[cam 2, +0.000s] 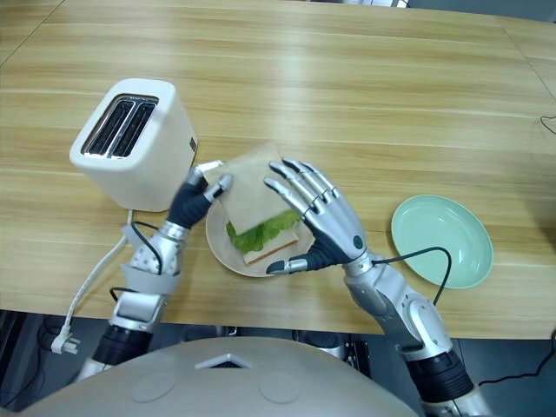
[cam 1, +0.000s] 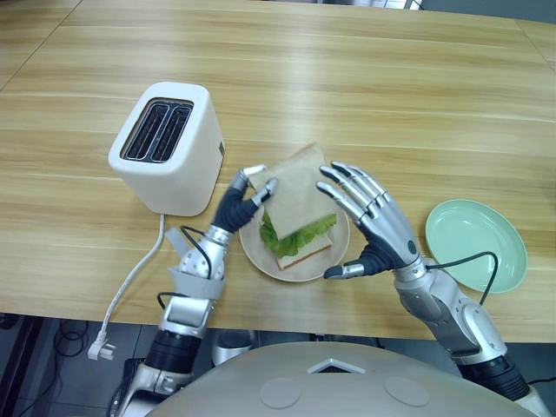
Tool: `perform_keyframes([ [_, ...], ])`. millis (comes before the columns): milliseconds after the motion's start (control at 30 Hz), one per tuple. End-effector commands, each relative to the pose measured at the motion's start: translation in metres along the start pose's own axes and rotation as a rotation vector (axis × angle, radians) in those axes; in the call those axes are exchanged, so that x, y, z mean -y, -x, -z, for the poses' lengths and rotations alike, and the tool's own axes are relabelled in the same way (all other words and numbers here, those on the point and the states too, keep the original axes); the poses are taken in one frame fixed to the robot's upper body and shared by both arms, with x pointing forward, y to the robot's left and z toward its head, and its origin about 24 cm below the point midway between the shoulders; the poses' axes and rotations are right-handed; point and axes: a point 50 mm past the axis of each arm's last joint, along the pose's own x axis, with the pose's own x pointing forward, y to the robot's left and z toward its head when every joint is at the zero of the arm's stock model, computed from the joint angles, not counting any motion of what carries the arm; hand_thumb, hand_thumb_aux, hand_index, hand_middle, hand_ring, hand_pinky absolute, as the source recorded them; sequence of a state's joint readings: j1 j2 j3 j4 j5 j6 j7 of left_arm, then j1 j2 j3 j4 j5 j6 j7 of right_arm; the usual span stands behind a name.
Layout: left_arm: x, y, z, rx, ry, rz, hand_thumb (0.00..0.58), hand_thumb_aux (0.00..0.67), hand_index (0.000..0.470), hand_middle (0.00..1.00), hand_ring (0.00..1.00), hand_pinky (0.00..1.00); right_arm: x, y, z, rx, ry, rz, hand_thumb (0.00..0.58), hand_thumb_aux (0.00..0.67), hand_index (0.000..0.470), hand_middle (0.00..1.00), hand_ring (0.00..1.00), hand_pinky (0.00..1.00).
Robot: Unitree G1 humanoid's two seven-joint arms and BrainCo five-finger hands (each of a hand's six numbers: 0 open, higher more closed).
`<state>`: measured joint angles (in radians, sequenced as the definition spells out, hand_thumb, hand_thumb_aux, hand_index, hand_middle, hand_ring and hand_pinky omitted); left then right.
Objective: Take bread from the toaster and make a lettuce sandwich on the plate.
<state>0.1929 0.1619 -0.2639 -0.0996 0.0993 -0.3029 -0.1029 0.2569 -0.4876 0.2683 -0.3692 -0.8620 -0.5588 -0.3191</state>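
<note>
The left robot hand (cam 1: 241, 198) pinches the left corner of the pale brown top bread slice (cam 1: 302, 184). It holds the slice tilted over the green lettuce leaf (cam 1: 300, 234) and the bottom bread slice (cam 1: 306, 254) on the round tan plate (cam 1: 254, 250), probably so it can be lowered squarely. The right robot hand (cam 1: 378, 221) is open with fingers spread at the slice's right edge, seemingly to steady it. The white two-slot toaster (cam 1: 169, 148) stands to the far left on the worktop (cam 1: 365, 87), its slots empty.

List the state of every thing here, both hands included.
toaster, upright, no bread in its slots
power plug, unplugged, dangling
top bread slice, tilted, one corner pinched by the left hand
lettuce, lying on the bottom bread slice
beige plate, carrying the bottom bread slice
green plate, right side up
right hand, open, over the top bread slice
</note>
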Motion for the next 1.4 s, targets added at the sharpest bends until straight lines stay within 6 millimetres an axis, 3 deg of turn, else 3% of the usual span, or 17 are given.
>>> perform_keyframes([
  [33,0.005,0.006,0.015,-0.087,-0.011,-0.003,0.580,0.670,0.460,1.00,1.00,1.00,-0.010,0.003,-0.002,0.022,-0.018,-0.091,0.000,0.000,0.000,0.00,0.00,0.00],
  [300,0.001,0.016,0.051,-0.261,-0.131,0.006,0.580,0.670,0.460,1.00,1.00,1.00,-0.061,0.022,0.006,-0.030,-0.063,-0.446,0.000,0.000,0.000,0.00,0.00,0.00],
  [567,0.008,0.020,0.081,-0.393,-0.239,0.099,0.580,0.670,0.460,1.00,1.00,1.00,-0.088,0.052,0.010,-0.104,-0.107,-0.781,0.000,0.000,0.000,0.00,0.00,0.00],
  [733,0.005,0.022,0.084,-0.413,-0.287,0.110,0.580,0.670,0.460,1.00,1.00,1.00,-0.095,0.063,0.014,-0.139,-0.124,-0.925,0.000,0.000,0.000,0.00,0.00,0.00],
  [900,0.002,0.021,0.074,-0.361,-0.403,0.150,0.580,0.670,0.460,0.98,0.98,0.98,-0.093,0.061,0.013,-0.152,-0.146,-0.935,0.000,0.000,0.000,0.00,0.00,0.00],
  [933,-0.001,0.019,0.068,-0.329,-0.451,0.144,0.104,0.063,0.043,0.88,0.88,0.88,-0.092,0.062,0.014,-0.154,-0.146,-0.940,0.000,0.000,0.000,0.00,0.00,0.00],
  [967,-0.008,0.016,0.060,-0.288,-0.506,0.119,0.000,0.000,0.000,0.84,0.84,0.84,-0.091,0.063,0.014,-0.159,-0.143,-0.945,0.000,0.000,0.000,0.00,0.00,0.00],
  [1167,-0.066,0.004,0.001,-0.064,-0.730,-0.120,0.000,0.000,0.000,0.82,0.82,0.82,-0.085,0.067,0.019,-0.192,-0.132,-0.931,0.000,0.000,0.000,0.00,0.00,0.00],
  [1400,-0.100,0.024,-0.034,0.012,-0.824,-0.094,0.000,0.000,0.000,0.83,0.83,0.83,-0.066,0.058,0.023,-0.206,-0.108,-0.810,0.000,0.000,0.000,0.00,0.00,0.00],
])
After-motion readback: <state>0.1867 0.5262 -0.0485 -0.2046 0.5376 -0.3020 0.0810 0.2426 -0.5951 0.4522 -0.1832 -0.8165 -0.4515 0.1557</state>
